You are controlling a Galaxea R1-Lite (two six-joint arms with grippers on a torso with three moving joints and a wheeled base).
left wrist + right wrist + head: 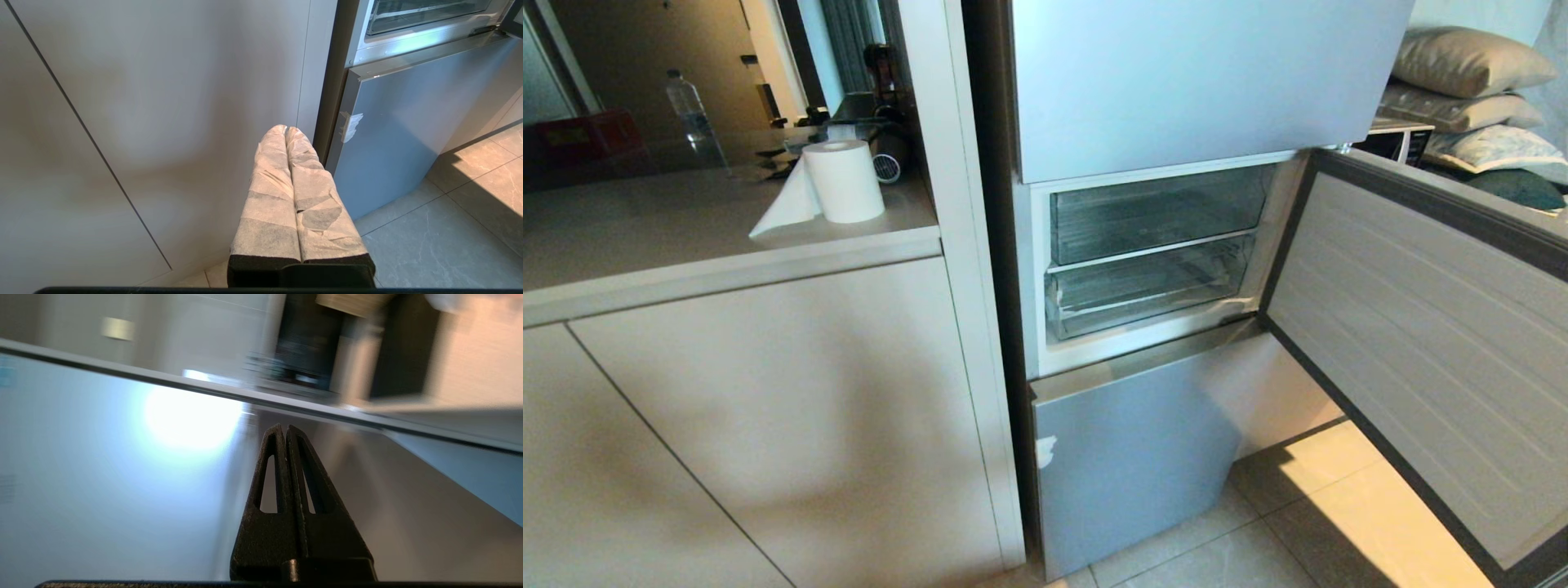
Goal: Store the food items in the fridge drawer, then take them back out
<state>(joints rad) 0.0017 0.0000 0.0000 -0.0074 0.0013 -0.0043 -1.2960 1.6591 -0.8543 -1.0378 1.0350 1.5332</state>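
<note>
The fridge's middle compartment stands open, its door (1421, 343) swung out to the right. Inside, the shallow clear fridge drawer (1143, 290) sits pushed in under a taller clear bin (1160, 212); its edge also shows in the left wrist view (425, 14). The food items are out of view. My left gripper (286, 128), its fingers wrapped in white tape, is shut and empty, low beside the cabinet front. My right gripper (284, 426), with black fingers, is shut and empty close to a glossy grey panel. Neither arm shows in the head view.
A counter (727, 261) on the left carries a paper roll (844, 180) and a water bottle (690, 110). The closed lower fridge door (1135, 457) sits under the open compartment. Pillows (1470, 61) are stacked at the far right. Tiled floor (1339, 506) lies under the open door.
</note>
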